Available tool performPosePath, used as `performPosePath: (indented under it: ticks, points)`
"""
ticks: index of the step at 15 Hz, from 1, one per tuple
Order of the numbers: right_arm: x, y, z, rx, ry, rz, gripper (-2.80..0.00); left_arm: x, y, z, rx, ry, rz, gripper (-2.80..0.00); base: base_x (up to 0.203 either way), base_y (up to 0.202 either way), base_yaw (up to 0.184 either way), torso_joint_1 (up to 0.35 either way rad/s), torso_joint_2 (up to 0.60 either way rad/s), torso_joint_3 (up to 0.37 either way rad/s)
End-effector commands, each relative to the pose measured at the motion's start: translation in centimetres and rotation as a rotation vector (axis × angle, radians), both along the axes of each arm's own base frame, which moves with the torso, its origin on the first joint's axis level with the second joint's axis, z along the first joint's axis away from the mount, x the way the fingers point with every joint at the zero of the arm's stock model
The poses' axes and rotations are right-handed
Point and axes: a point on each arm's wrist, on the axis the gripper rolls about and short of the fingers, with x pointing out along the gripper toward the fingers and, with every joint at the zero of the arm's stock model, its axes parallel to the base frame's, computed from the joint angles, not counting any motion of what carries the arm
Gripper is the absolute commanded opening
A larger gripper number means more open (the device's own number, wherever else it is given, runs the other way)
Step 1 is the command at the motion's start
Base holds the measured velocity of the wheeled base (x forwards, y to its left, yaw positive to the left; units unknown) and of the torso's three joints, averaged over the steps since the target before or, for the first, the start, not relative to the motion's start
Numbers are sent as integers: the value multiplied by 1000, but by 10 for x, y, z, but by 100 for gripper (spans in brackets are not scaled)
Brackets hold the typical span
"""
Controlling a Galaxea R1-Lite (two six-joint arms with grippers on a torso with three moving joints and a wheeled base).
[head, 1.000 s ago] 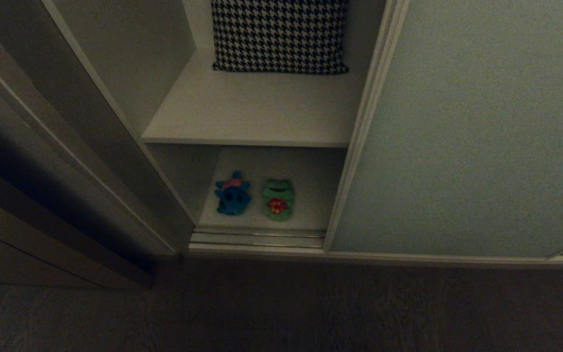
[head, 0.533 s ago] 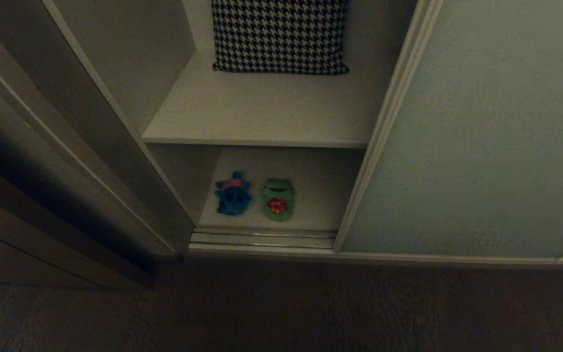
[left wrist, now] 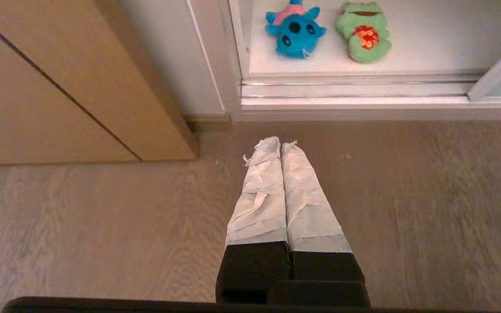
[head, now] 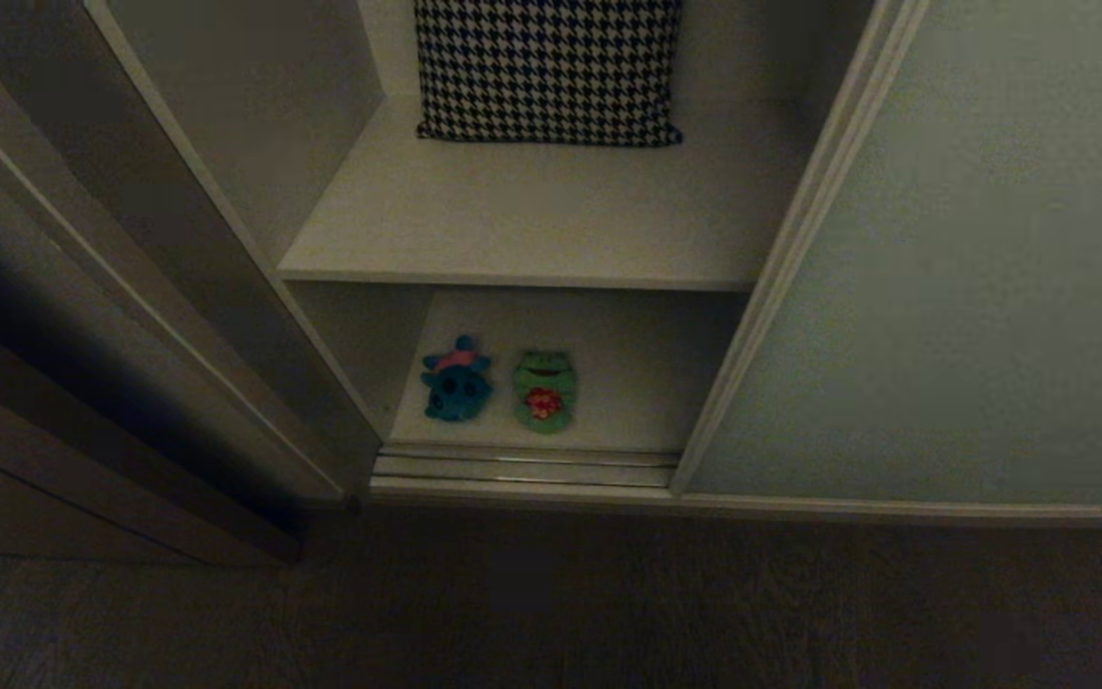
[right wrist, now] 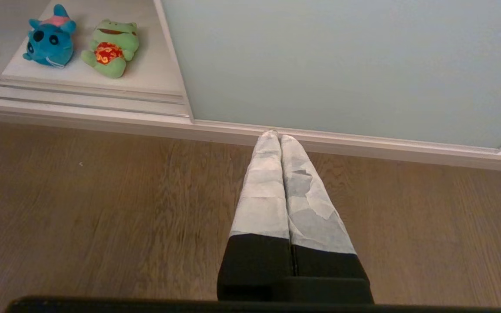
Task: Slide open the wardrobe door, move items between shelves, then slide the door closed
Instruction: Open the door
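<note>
The pale grey-green sliding wardrobe door [head: 972,268] stands partly open at the right. On the lower white shelf [head: 628,383] the teal-blue plush [head: 455,380] and the green frog [head: 543,389] lie side by side. The upper shelf [head: 513,220] holds only a cushion. Neither arm shows in the head view. My left gripper [left wrist: 280,142] is shut and empty above the wooden floor, short of the toys [left wrist: 295,30]. Also shut and empty, my right gripper [right wrist: 276,135] hangs over the floor in front of the door's bottom frame [right wrist: 342,61].
A black-and-white houndstooth cushion [head: 548,67] leans at the back of the upper shelf. The ribbed metal floor track [head: 513,469] runs along the wardrobe's front. A light tan wooden side frame [head: 82,335] stands at the left. Wooden floor [head: 551,603] lies in front.
The sliding door's left edge has moved steadily to the right, widening the opening. The toys and the cushion have kept their places.
</note>
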Motion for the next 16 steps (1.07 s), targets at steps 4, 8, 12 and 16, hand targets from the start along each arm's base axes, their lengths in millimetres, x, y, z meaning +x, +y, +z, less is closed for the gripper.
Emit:
performPosePath:
  ticks: [4,8,12,16]
  points:
    - [0,0,0,0,-2,1,-280,-1,0,-5,-2,-15,1,-280,0,0,0,0,0,0]
    - [0,0,0,0,-2,1,-280,-1,0,-5,-20,-18,1,-280,0,0,0,0,0,0]
    - [0,0,0,0,-2,1,-280,-1,1,-4,-35,-18,24,-280,0,0,0,0,0,0]
    - [0,0,0,0,-2,1,-280,-1,1,-4,-50,-18,32,-280,0,0,0,0,3,-59]
